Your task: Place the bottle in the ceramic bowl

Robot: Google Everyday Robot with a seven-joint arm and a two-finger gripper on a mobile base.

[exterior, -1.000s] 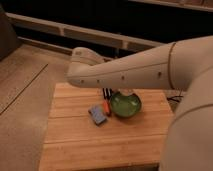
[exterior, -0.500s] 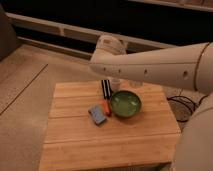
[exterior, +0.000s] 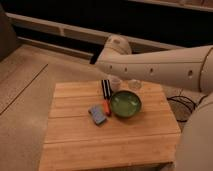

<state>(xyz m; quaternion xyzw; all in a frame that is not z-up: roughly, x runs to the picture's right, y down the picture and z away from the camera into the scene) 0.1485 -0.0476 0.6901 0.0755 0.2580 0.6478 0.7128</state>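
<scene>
One wooden table (exterior: 75, 142) holds one green bowl (exterior: 125, 104), one whitish bottle (exterior: 115, 83), one black stick (exterior: 105, 87), one blue sponge (exterior: 97, 114) and one orange item (exterior: 107, 107).

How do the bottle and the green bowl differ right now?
Colour: the bottle is whitish; the ceramic bowl is glossy green. Shape: the bottle is slim and looks upright, the bowl wide and low. Shared: both stand on the wooden table, the bottle behind the bowl, not in it. The gripper is out of sight; the arm spans above the table's far edge.
</scene>
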